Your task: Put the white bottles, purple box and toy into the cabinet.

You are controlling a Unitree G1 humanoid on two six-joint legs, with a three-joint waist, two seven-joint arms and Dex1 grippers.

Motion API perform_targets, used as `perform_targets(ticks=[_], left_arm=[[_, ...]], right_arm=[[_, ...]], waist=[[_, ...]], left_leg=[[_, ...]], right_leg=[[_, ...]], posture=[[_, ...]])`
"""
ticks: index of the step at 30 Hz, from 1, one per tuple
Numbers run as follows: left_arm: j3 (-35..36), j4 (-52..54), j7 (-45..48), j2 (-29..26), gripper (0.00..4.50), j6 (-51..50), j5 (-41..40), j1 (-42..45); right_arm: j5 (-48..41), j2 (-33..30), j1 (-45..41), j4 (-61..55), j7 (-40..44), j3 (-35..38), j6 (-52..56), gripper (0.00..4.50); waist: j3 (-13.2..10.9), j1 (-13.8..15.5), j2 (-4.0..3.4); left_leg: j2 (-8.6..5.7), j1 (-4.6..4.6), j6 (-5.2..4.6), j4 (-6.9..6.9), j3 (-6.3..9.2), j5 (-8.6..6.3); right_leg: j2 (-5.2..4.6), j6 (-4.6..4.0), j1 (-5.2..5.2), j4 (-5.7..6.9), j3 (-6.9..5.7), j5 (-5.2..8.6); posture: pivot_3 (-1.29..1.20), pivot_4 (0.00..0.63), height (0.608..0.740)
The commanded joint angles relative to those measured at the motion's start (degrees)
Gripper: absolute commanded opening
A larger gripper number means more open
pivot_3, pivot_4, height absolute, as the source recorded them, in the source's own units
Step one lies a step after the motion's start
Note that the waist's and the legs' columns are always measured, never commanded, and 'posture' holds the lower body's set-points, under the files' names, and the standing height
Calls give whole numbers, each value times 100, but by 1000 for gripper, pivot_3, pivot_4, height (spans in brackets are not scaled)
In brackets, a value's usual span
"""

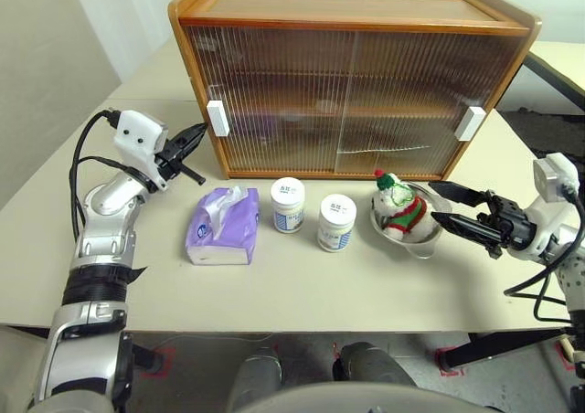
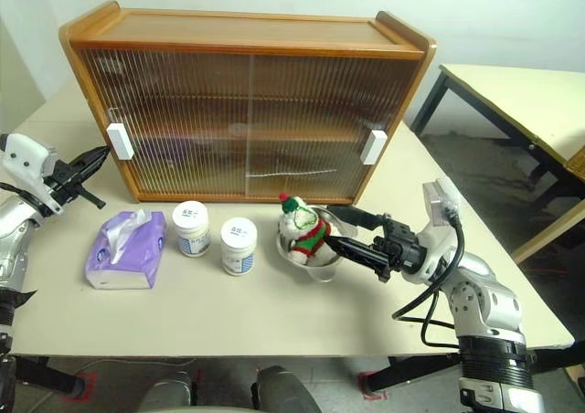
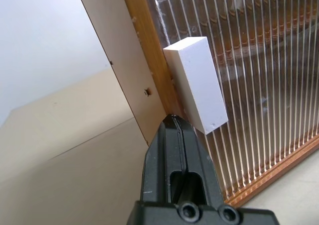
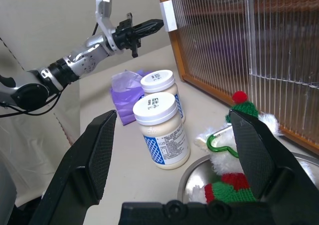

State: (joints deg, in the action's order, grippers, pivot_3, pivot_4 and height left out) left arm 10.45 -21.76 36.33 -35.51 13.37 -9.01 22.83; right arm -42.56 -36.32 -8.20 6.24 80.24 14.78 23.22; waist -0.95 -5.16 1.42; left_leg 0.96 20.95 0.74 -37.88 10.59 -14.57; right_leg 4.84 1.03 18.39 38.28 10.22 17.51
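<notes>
The cabinet [image 1: 352,84] stands at the back of the table with both ribbed sliding doors closed. My left gripper [image 1: 199,136] is shut, and its tip [image 3: 174,119] sits right by the left door's white handle [image 3: 197,83]. In front of the cabinet lie the purple box [image 1: 222,227], two white bottles [image 1: 288,204] [image 1: 336,222] and the toy [image 1: 400,207]. The toy sits upright in a metal bowl [image 1: 422,245]. At the bowl's right side my right gripper [image 1: 430,201] is open and points left at the toy. It holds nothing.
The right door's white handle [image 1: 471,123] is at the cabinet's far right. A second table [image 2: 512,93] stands off to the right beyond a gap. The table's front edge [image 1: 274,326] runs close below the row of objects.
</notes>
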Motion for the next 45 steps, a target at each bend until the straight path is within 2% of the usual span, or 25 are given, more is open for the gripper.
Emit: perform_targets(ticks=[1, 6, 24, 31, 39, 45], left_arm=[[-217, -79, 12, 114, 10, -11, 130, 229], [-468, -201, 96, 287, 10, 33, 204, 510], [-1290, -433, 474, 1219, 10, 56, 331, 1125], [-1570, -917, 637, 1627, 10, 220, 408, 1574], [-1717, -1387, 789, 1919, 10, 399, 461, 1912], [-1742, -1601, 876, 2065, 10, 483, 503, 2032]], right_arm=[[50, -50, 16, 10, 52, -34, -31, 4500], [41, -54, 54, -26, 47, -25, -19, 4500], [-61, 87, 135, -209, -98, 12, 1, 4500], [-210, 342, 261, -513, -513, 212, -56, 4500], [248, 591, 414, -731, -669, 101, -1112, 4500], [430, 630, 507, -846, -583, -157, -1483, 4500]], waist=[[0, 35, 0], [2, 111, -3], [4, 19, -7], [4, -68, -7], [4, -275, -7], [4, -352, -7]], left_leg=[[0, 0, 0, 0, 0, 0], [-5, 0, -4, -4, 4, 3], [-28, 3, -11, -6, 3, 6], [-50, 7, -27, -11, 2, 6], [-55, 16, -34, -12, 2, 3], [-61, 37, -41, -21, 3, 5]], right_leg=[[0, -1, 0, 0, 0, -1], [-2, -5, -4, 0, 0, -8], [-25, 35, -13, -5, 2, 4], [-48, 57, -16, -8, 4, 11], [-53, 70, -16, -15, 4, 13], [-60, 86, -7, -21, 4, 10]], posture=[[-144, 0, 740], [-150, 0, 740], [-189, 0, 740], [-224, 0, 740], [-255, 0, 740], [-268, 0, 740]])
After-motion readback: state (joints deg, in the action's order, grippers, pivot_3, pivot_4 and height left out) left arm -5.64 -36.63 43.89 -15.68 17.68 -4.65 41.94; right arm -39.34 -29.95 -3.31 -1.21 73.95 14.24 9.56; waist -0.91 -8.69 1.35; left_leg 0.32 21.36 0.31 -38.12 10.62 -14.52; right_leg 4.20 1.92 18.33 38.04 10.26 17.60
